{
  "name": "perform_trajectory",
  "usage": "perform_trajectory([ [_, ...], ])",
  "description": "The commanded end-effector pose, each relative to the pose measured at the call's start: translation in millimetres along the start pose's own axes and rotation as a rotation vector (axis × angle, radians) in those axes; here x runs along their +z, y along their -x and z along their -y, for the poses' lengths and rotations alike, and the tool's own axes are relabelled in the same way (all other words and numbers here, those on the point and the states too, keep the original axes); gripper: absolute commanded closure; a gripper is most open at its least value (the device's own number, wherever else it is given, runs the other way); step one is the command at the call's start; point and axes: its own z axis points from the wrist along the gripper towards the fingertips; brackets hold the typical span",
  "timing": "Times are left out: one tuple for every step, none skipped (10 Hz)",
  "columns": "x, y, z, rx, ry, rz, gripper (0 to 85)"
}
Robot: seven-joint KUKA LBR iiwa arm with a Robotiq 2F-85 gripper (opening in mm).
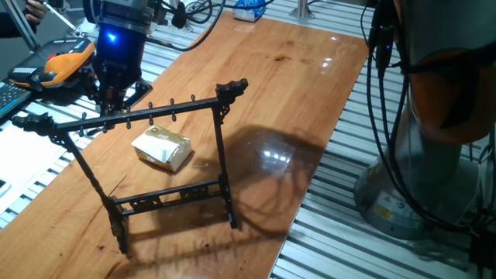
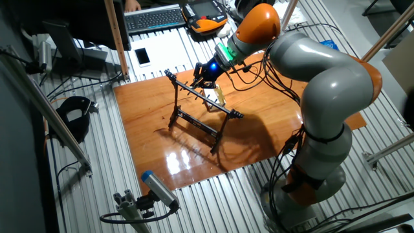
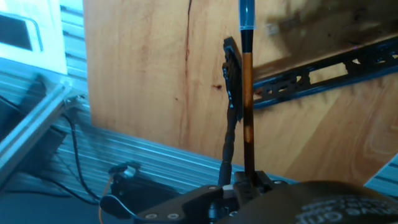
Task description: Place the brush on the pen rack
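The brush was clamped aslant in the gripper, beside the pen rack near its top bar's end; a tan box lay on the wooden table behind the rack

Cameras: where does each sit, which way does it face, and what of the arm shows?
One fixed view: low at the table's end, facing the pen rack and box; gripper shows.
The other fixed view: high, at the table's long side by the arm's base; whole arm, rack.
Hand view: looks along the brush past the rack.
All share the rack.
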Motion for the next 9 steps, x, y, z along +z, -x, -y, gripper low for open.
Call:
perform_trajectory([
  [0.2,0.9,-0.2,0.0,-0.007,-0.016,85.0],
  [-0.2,1.0,-0.6,-0.002,-0.02,-0.03,85.0],
  [-0.6,1.3,-1.2,0.0,-0.024,-0.042,85.0],
  [-0.8,1.8,-1.3,0.004,-0.033,-0.056,85.0],
  [-0.3,2.0,-1.2,0.012,-0.027,-0.072,85.0],
  [0.1,1.7,-1.0,0.015,-0.023,-0.077,85.0],
  [0.4,2.0,-1.1,0.018,-0.021,-0.079,85.0],
  [0.5,2.9,-1.3,0.019,-0.019,-0.08,85.0],
  [0.4,3.8,-1.9,0.02,-0.018,-0.08,85.0],
])
